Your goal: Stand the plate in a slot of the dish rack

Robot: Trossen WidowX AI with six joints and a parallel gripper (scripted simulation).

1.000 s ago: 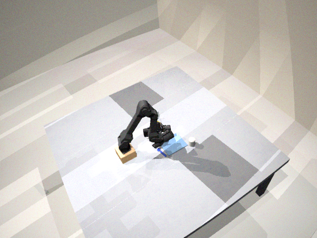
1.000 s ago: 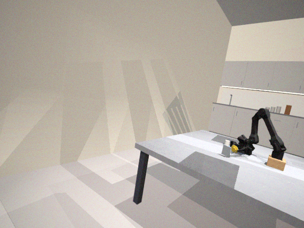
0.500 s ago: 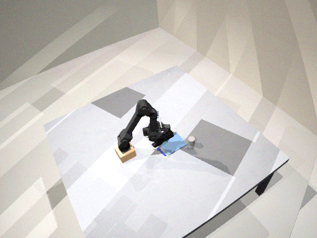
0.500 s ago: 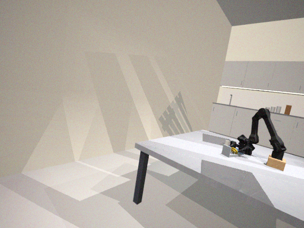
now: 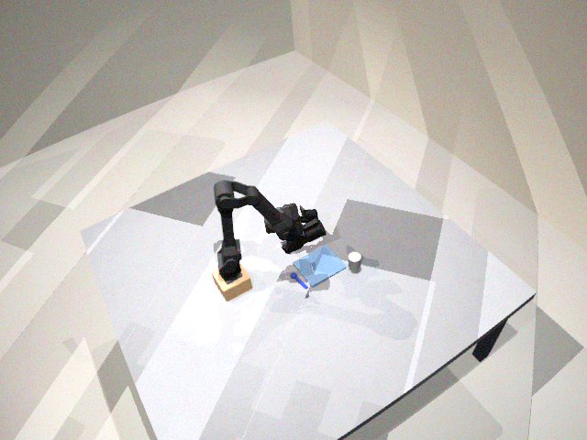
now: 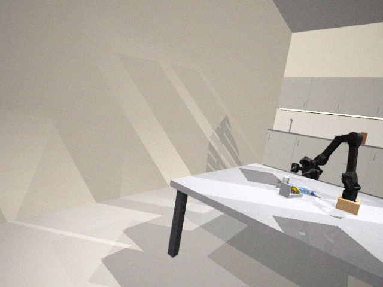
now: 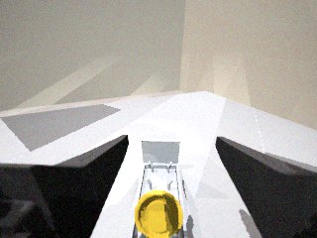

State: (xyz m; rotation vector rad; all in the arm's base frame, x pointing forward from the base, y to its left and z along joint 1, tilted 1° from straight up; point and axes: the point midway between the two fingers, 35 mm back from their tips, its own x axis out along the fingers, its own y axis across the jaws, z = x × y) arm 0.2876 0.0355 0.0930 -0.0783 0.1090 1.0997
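Observation:
The yellow plate (image 6: 295,189) (image 7: 158,214) stands on edge in the grey dish rack (image 6: 285,189) (image 7: 160,152), its round face towards the wrist camera. It seems to lean a little; its lower edge and the rails beside it are hidden. Pairs of pegs show behind it, before the rack's tall end panel. My gripper (image 5: 316,221) (image 6: 302,171) (image 7: 171,140) is open and empty, raised above the table and apart from the plate. In the top view, plate and rack are hidden behind the arm.
A flat blue board (image 5: 319,265) lies on the table (image 5: 303,346) near the gripper. A blue utensil (image 5: 300,280) (image 6: 312,192) lies beside it. A pale cup (image 5: 354,262) (image 6: 286,179) stands past the board's far corner. The arm rises from a wooden block (image 5: 233,284) (image 6: 347,205).

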